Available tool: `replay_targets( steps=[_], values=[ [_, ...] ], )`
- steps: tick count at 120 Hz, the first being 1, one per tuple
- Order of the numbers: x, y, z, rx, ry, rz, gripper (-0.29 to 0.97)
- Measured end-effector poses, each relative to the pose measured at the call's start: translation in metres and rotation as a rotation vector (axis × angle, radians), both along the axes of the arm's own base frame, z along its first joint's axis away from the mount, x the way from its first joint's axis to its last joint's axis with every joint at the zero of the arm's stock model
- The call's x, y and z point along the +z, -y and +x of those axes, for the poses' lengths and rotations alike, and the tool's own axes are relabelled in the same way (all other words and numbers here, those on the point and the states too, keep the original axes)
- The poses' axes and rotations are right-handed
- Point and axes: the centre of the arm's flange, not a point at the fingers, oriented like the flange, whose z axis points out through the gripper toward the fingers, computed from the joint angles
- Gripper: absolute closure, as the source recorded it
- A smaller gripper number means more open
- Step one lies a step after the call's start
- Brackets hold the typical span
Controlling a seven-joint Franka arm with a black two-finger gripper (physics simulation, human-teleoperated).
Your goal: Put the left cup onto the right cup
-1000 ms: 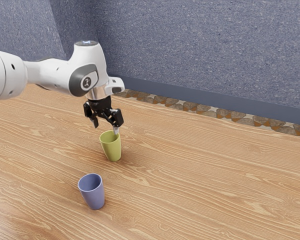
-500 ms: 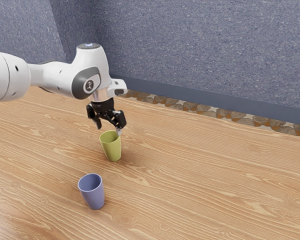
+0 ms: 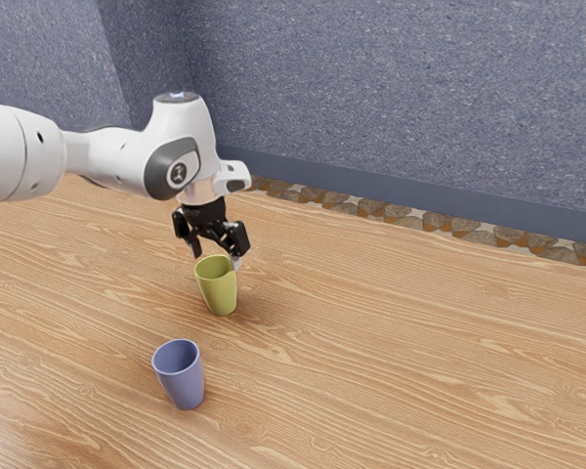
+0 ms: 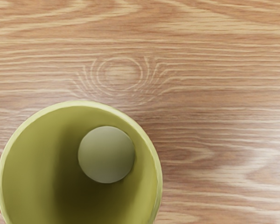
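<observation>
Our gripper [image 3: 215,254] hangs just above the green cup [image 3: 217,285], jaws spread wide and holding nothing. One fingertip sits close over the cup's rim. The green cup stands upright on the table [image 3: 420,342], mouth up. The purple cup [image 3: 179,373] also stands upright, well apart from the green cup, on its camera side in the exterior view.

Risks, as we judge them:
- The wrist view looks into the green cup off-centre. A straight descent may land a finger on the rim and tip the cup.
- Both cups are smooth, thin-walled and tapered, narrower at the flat round base. A grip on the slanted wall may slip.
- The table is polished wood with a flowing grain. A nudged cup may slide on it.
- A tilted carry may catch the purple cup's rim and topple it.
</observation>
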Motion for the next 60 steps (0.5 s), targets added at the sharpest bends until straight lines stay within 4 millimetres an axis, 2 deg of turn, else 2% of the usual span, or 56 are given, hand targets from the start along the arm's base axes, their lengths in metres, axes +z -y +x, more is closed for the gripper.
replay_targets(
  steps=[60],
  values=[
    [-0.011,0.003,0.002,0.002,-0.006,-0.009,0.00]
  ],
)
